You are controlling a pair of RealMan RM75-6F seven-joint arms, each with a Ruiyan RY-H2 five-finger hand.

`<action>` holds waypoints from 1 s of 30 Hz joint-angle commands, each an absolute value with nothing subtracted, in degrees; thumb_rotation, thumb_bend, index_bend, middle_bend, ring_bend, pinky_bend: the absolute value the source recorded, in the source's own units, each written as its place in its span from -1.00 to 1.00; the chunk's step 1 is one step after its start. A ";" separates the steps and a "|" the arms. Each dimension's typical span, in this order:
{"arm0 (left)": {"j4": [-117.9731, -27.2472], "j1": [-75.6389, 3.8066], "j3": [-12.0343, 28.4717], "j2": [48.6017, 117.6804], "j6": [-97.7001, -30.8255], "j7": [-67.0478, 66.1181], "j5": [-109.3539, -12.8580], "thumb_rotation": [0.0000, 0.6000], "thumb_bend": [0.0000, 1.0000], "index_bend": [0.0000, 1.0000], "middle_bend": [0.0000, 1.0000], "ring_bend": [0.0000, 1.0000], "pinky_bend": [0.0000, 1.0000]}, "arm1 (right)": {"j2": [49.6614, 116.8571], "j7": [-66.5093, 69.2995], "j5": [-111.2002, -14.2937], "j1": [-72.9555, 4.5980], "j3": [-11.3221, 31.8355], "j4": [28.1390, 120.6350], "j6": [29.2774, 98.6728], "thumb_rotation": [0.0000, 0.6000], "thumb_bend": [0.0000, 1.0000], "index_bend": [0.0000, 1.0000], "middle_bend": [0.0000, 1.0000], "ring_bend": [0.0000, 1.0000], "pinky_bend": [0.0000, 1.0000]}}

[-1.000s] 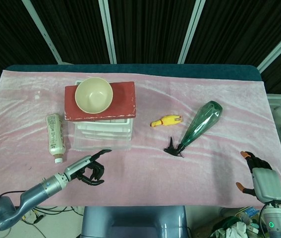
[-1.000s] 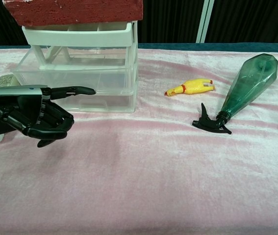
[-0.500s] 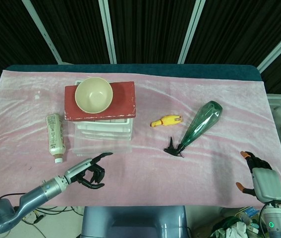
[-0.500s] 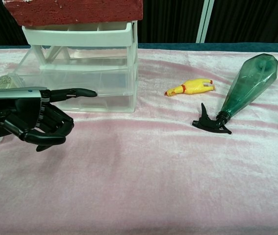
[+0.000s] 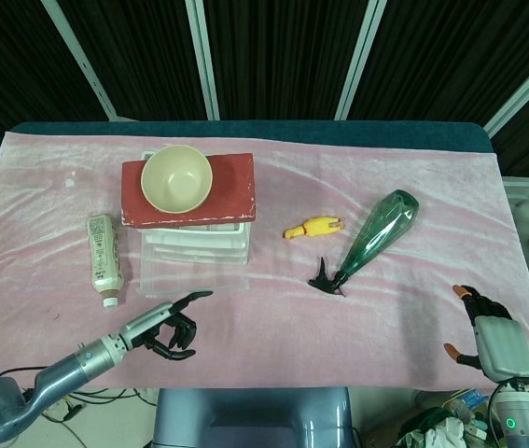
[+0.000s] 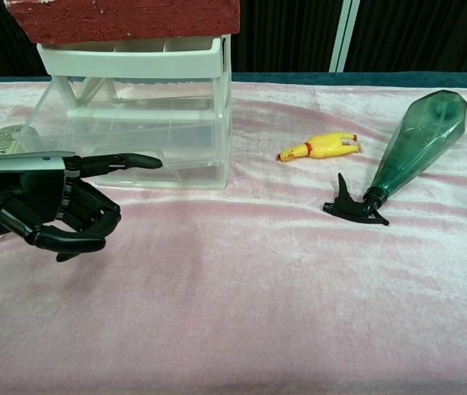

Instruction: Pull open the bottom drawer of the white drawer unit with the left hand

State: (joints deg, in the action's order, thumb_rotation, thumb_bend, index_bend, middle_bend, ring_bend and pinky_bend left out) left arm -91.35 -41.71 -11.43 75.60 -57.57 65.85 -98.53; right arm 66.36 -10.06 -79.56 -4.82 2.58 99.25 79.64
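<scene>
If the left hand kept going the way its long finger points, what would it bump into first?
Probably nothing soon: the left hand points rightward past the front of the drawer unit, over bare pink cloth. Depth is unclear.

A green plastic spray bottle (image 5: 377, 237) lies on the pink cloth (image 5: 273, 317). Left of it are a yellow rubber chicken (image 5: 312, 227), a cream bowl (image 5: 177, 178) on a red slab (image 5: 231, 189), and a lying beige bottle (image 5: 104, 254).

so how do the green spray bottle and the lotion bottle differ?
The green spray bottle is translucent green, long and tapered, with a black trigger head; the lotion bottle is opaque beige, shorter, white-capped. The first lies diagonally right of the white drawer unit, the second left of it. Both lie on their sides.
</scene>
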 commanded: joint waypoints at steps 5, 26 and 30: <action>-91.74 -41.62 -11.94 75.48 -58.10 65.56 -99.10 1.00 -0.41 -0.97 0.36 0.25 0.38 | 66.35 -10.08 -79.56 -4.82 2.57 99.25 79.63 1.00 -0.81 -0.68 -0.75 -0.62 -0.59; -101.51 -34.74 -18.51 64.55 -63.55 31.68 -103.48 1.00 -0.41 -0.89 0.13 -0.08 0.09 | 66.32 -10.14 -79.61 -4.83 2.53 99.31 79.61 1.00 -0.81 -0.68 -0.75 -0.62 -0.59; -104.29 -26.24 -16.86 63.13 -70.72 8.83 -97.96 1.00 -0.45 -0.88 -0.06 -0.36 -0.24 | 66.30 -10.20 -79.59 -4.74 2.58 99.29 79.83 1.00 -0.81 -0.68 -0.75 -0.62 -0.59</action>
